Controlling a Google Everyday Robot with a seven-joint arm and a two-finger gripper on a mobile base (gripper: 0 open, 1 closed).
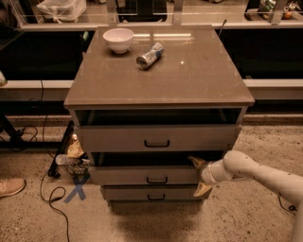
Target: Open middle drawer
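On the speckled floor in front of the bench [189, 80], off its left front corner, a blue cross [75, 187] is seen taped down, with a dark cable [49, 198] looped beside it. Further to the left of the bench, at the edge of the view, the toe of a shoe [10, 185] is visible. From the right of the bench, a pale arm [265, 172] is stretched low across the floor towards the bench's front.

The pincer [200, 176] is found at the right end of the bench's second drawer front. Its two fingers [196, 162] are spread apart, one above and one below that front's right edge, and nothing is clasped between them. Whether they touch the front cannot be told.

Three drawers are stacked in the bench's front. The lowest drawer [154, 193] is set furthest in. The middle drawer [142, 175] stands slightly out from the bench, a dark gap showing above its flat grey front. The top drawer [156, 137] also stands out, with a dark gap under the bench's top.

Against the bench's left side, some small clutter [73, 158] is heaped on the floor. On the bench's top, towards the back, a can [149, 55] lies on its side, and a white bowl [118, 39] is set upright to its left, apart from it. Behind the bench, a plastic bag [61, 8] rests on a ledge.
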